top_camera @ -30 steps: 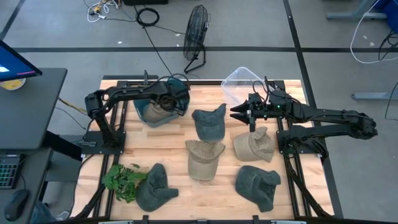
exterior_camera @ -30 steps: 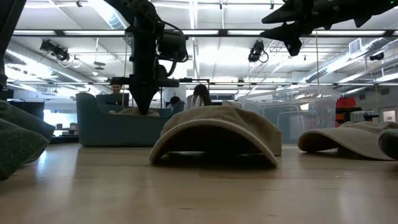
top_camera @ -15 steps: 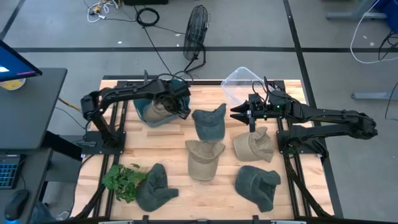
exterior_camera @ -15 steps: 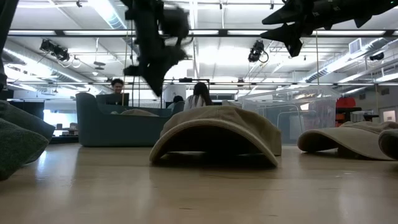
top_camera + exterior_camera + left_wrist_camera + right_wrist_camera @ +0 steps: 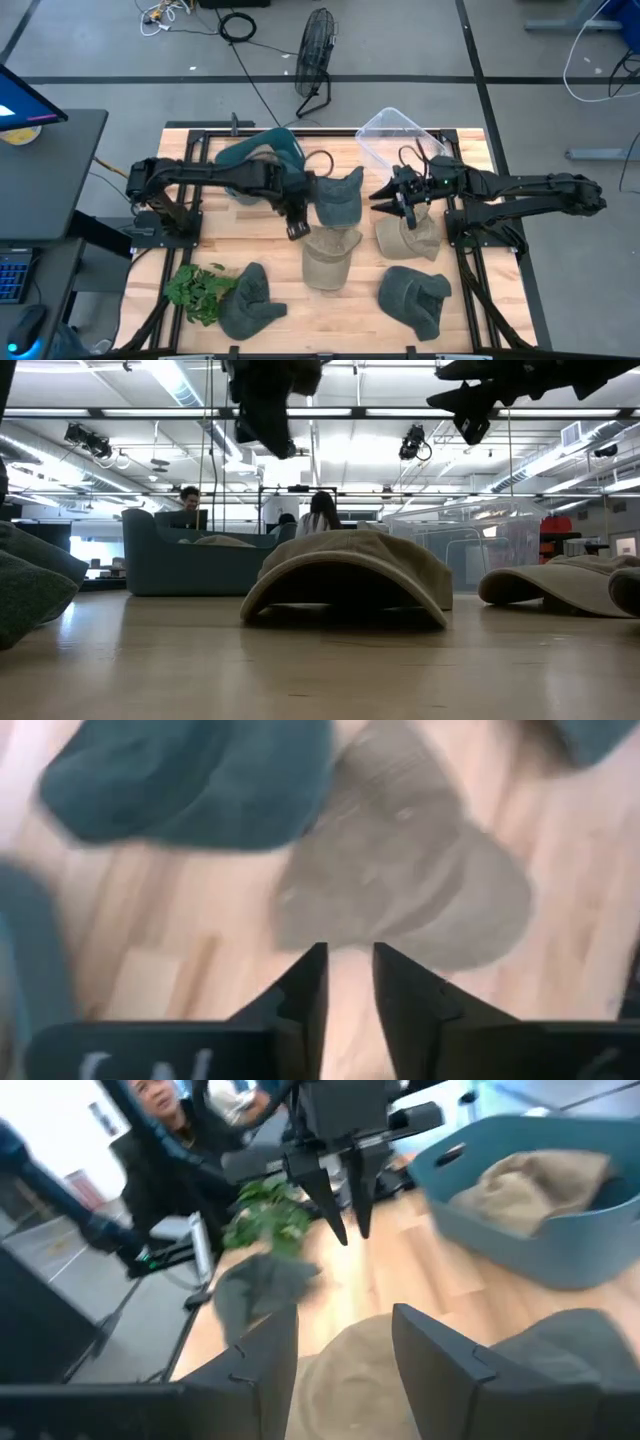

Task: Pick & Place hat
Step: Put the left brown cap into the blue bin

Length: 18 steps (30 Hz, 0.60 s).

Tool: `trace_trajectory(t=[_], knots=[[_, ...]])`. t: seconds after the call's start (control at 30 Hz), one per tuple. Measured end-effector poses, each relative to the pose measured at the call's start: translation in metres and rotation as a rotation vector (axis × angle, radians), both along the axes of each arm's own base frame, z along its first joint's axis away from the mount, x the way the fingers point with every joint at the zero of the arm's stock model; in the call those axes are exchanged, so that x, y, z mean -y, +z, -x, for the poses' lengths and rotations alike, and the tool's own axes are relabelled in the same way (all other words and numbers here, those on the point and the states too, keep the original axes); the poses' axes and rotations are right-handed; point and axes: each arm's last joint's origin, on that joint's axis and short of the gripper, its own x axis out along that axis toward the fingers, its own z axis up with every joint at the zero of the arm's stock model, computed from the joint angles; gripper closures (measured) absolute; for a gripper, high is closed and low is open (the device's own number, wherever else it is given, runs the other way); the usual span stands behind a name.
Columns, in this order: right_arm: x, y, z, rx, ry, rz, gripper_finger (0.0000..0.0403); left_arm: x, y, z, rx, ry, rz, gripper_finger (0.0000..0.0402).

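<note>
On table: five hats [image 5: 335, 196].

five hats [image 5: 328, 257] lie on the table [image 5: 470, 310]; a sixth sits in the bin [image 5: 262, 146] behind them.

Bright, even overhead light; ceiling strip lights [image 5: 190, 385] glare in the low view; both wrist views are motion-blurred.

Bare wood left of the tan hat [image 5: 325, 255] — teal hat [image 5: 336, 196] behind, plant [image 5: 197, 289] near front.
</note>
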Motion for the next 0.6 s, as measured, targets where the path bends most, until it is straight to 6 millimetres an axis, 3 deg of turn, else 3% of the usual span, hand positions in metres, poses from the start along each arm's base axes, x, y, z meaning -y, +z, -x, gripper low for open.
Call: trace_trajectory(t=[0.3,0.43,0.6], knots=[[-0.019,-0.021,-0.017,-0.126,0.089,0.006,0.0234,0.031,-0.006,-0.020,0.121,-0.086,0.004,0.0215],[-0.024,-0.028,-0.021,-0.168,0.110,0.004,0.0234,0.041,-0.023,-0.027,0.076,-0.128,-0.003,0.0192],[-0.025,-0.029,-0.024,-0.164,0.113,-0.002,0.0234,0.054,-0.059,-0.040,-0.010,-0.217,-0.004,0.0184]])
